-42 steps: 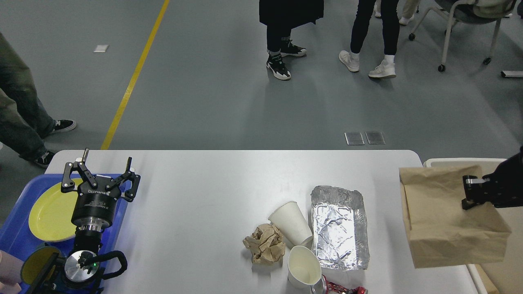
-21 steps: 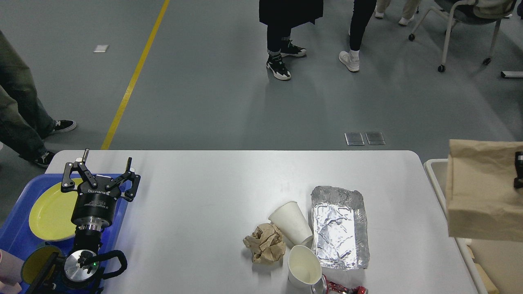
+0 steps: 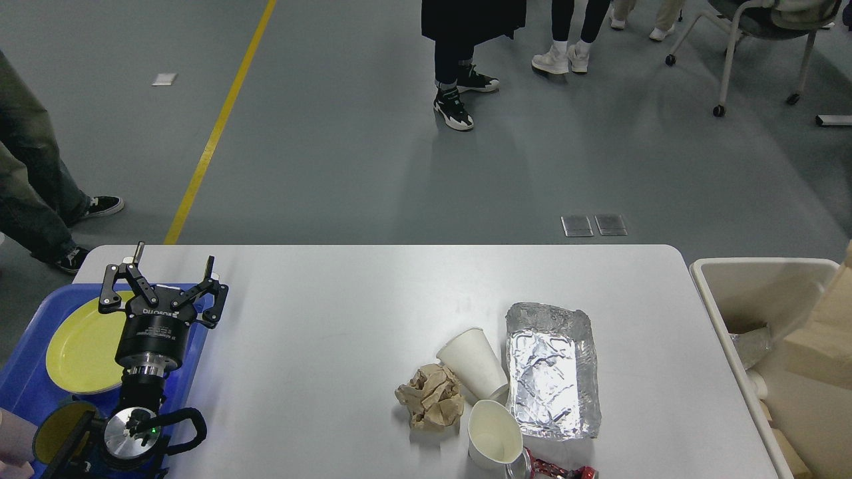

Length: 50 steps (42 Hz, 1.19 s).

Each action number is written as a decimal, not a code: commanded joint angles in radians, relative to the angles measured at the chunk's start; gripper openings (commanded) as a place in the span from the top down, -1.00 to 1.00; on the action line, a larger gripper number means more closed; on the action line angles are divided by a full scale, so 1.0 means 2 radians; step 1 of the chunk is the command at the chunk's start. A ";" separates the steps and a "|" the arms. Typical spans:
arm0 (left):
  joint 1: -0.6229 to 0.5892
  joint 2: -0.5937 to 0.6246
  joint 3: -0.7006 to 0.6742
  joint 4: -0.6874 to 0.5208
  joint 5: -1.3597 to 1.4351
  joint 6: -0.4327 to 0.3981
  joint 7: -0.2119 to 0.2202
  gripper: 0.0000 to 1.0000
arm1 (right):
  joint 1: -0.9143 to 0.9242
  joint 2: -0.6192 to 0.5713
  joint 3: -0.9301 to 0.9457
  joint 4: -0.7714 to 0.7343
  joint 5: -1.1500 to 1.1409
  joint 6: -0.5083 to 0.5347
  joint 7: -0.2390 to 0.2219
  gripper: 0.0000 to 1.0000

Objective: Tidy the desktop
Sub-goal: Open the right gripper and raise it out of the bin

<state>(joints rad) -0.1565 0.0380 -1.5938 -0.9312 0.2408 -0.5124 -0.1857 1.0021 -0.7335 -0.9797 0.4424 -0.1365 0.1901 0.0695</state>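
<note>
Brown paper bag (image 3: 822, 332) still held by the right gripper over the beige bin (image 3: 765, 279) just off the bench's right end, so one item judged nearly done. Still sitting on the white bench (image 3: 333, 319), right of centre: crumpled paper (image 3: 430, 397), two paper cups (image 3: 474, 362) (image 3: 494, 436), foil tray (image 3: 551, 369), red wrapper (image 3: 556, 471). Left gripper (image 3: 163, 283) hovering spread over the blue tray (image 3: 26, 379) holding a yellow plate (image 3: 80, 346). Right gripper not showing. Roughly early-to-mid progress.
</note>
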 commanded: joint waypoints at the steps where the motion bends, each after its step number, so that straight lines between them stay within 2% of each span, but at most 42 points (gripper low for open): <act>1: 0.000 0.000 0.000 0.000 0.000 0.000 0.000 -0.93 | -0.114 0.061 0.035 -0.096 0.057 -0.037 0.000 1.00; 8: 0.000 -0.001 0.000 0.000 0.000 0.000 0.000 -0.93 | -0.200 0.121 0.049 -0.174 0.093 -0.097 -0.008 1.00; 16: 0.000 0.000 0.000 0.000 0.000 0.000 0.000 -0.93 | -0.233 0.134 0.050 -0.181 0.106 -0.145 -0.016 1.00; 30: 0.000 -0.001 0.000 0.000 0.000 0.000 0.000 -0.93 | -0.272 0.169 0.058 -0.180 0.107 -0.147 -0.016 1.00; 50: 0.000 0.000 0.000 0.000 0.000 0.000 0.000 -0.93 | -0.276 0.177 0.059 -0.175 0.107 -0.147 -0.016 1.00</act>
<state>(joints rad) -0.1565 0.0378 -1.5939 -0.9312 0.2412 -0.5124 -0.1856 0.4512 -0.3810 -0.8643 0.0931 0.0767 -0.1019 0.0368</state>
